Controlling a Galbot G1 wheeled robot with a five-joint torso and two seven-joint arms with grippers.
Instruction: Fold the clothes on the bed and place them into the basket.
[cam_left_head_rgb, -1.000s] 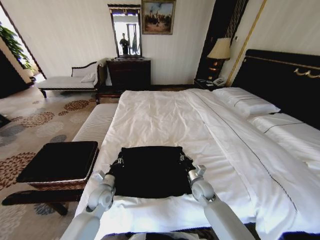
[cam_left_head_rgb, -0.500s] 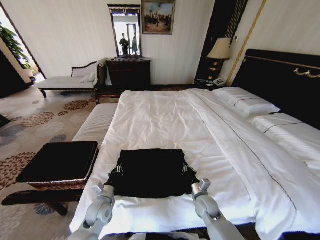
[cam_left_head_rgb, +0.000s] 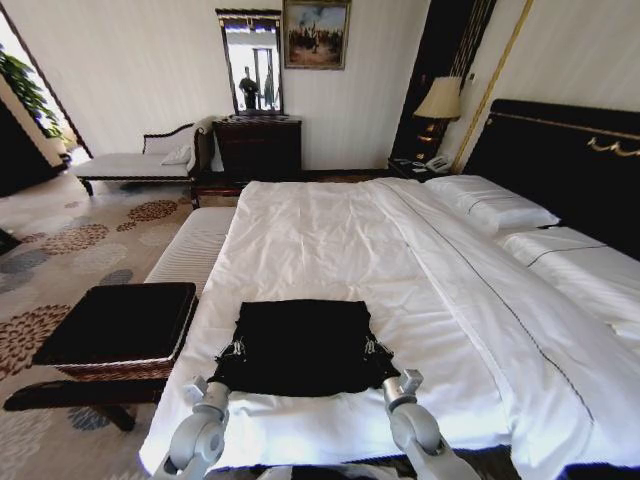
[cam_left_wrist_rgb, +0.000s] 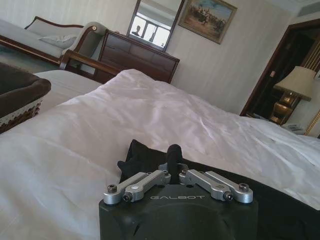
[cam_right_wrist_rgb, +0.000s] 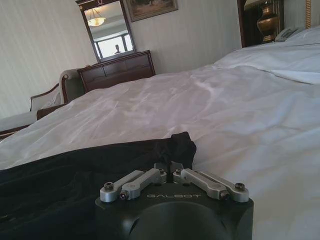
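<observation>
The clothes (cam_left_head_rgb: 300, 345), a black shirt folded into a flat rectangle, lie on the white sheet of the bed (cam_left_head_rgb: 320, 240) near its near edge. My left gripper (cam_left_head_rgb: 232, 352) is shut on the shirt's near left corner, and the left wrist view shows black cloth pinched in that left gripper (cam_left_wrist_rgb: 174, 154). My right gripper (cam_left_head_rgb: 375, 350) is shut on the near right corner, where the cloth bunches up at the right gripper (cam_right_wrist_rgb: 171, 161). The basket (cam_left_head_rgb: 120, 325), woven with a black top, stands on a dark wooden bench left of the bed, beside the shirt.
A white-striped bench (cam_left_head_rgb: 190, 250) runs along the bed's left side beyond the basket. Pillows (cam_left_head_rgb: 495, 210) and the black headboard (cam_left_head_rgb: 560, 160) are on the right. A chaise (cam_left_head_rgb: 130, 160), a dark dresser (cam_left_head_rgb: 258, 145) and a lamp (cam_left_head_rgb: 438, 100) stand by the far wall.
Both arms have drawn back toward me, still holding the shirt's near corners. The shirt has slid slightly toward the bed's near edge and lies flatter.
</observation>
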